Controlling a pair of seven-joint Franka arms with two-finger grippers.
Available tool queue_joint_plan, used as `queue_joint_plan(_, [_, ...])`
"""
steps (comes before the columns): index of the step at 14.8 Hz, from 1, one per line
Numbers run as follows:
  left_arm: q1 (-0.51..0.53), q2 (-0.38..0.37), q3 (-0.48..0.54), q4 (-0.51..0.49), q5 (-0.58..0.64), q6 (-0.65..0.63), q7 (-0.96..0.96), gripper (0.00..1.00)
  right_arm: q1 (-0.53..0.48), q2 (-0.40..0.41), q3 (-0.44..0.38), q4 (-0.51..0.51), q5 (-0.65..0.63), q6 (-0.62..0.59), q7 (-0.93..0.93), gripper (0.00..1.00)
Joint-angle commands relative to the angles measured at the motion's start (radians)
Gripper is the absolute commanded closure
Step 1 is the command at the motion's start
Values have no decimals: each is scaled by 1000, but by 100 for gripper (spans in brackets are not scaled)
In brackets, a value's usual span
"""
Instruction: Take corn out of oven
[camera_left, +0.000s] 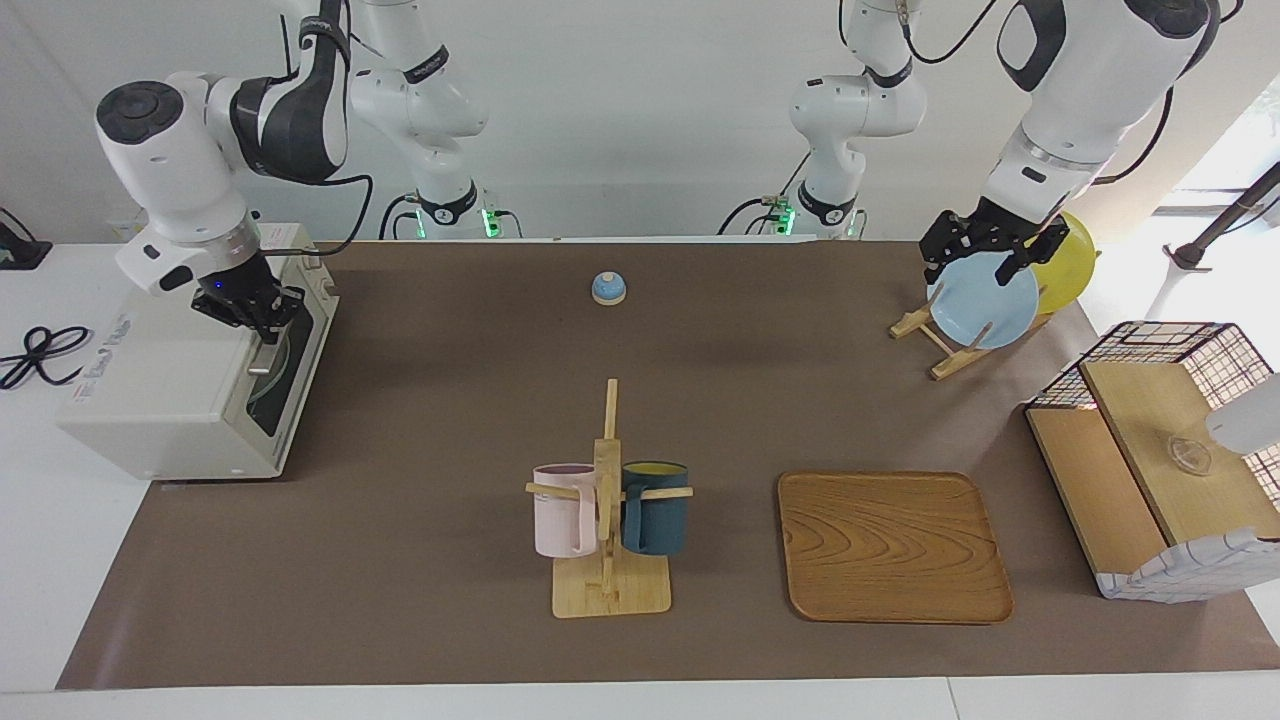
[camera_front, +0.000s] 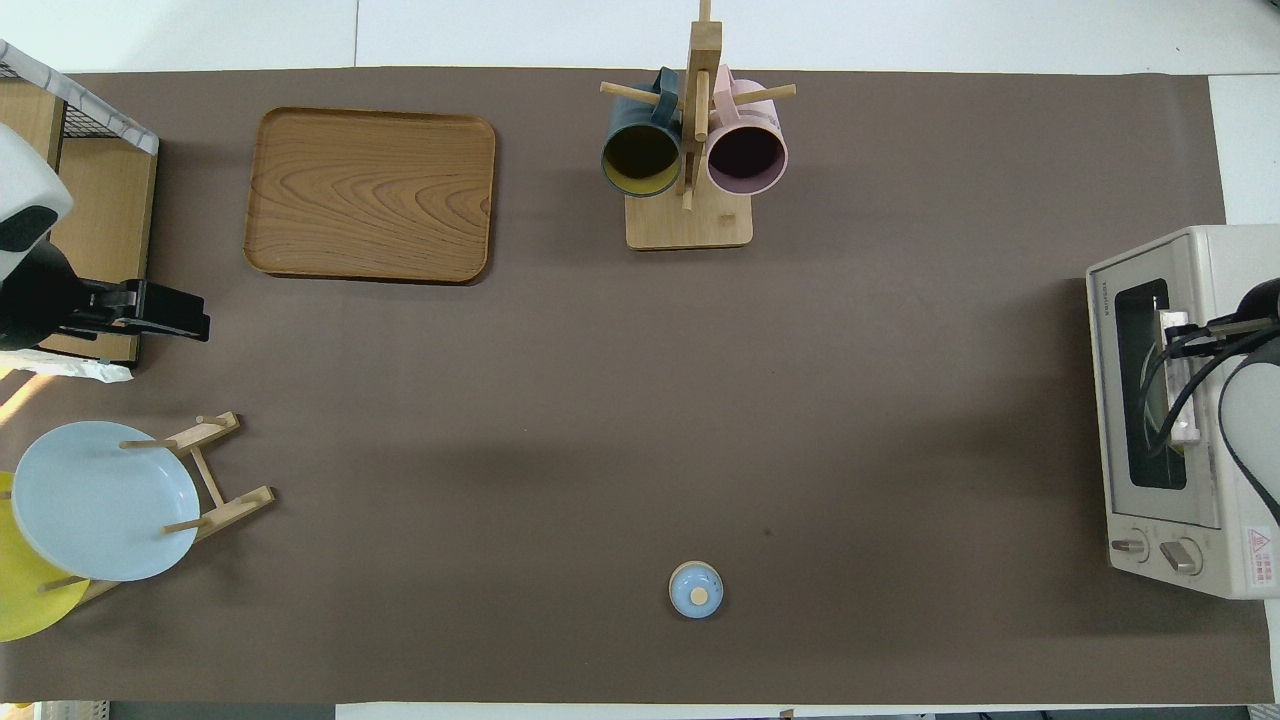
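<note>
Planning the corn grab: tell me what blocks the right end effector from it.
The oven door is closed, so it stands between the right end effector, shut at the door's top by the handle, and the inside. No corn shows through the glass.

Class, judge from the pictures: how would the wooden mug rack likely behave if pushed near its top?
The mug rack is tall on a small flat base, so probably apt to tip. Its two hanging mugs may swing or slide off.

One oven (camera_left: 190, 385), two mugs (camera_left: 565, 510) on one mug stand (camera_left: 610, 590), two plates (camera_left: 985, 300) in one rack (camera_left: 940, 345), one tray (camera_left: 893, 547), one wire-framed box (camera_left: 1160, 455), one small blue knob (camera_left: 608, 288)
</note>
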Motion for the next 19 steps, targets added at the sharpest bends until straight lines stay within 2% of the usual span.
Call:
queue_joint_plan(1, [9, -16, -5, -11, 6, -7, 5, 0, -23, -11, 10, -33, -8, 29, -24, 100])
queue_joint_plan(8, [9, -16, -5, -13, 6, -3, 5, 0, -21, -6, 11, -76, -4, 91, -10, 100])
queue_joint_plan(16, [9, -16, -6, -13, 6, 1, 5, 0, 55, -3, 13, -102, 7, 100, 106, 100])
queue_joint_plan(19, [9, -16, -6, -13, 6, 3, 5, 0, 55, 6, 14, -148, 8, 169, 107, 100])
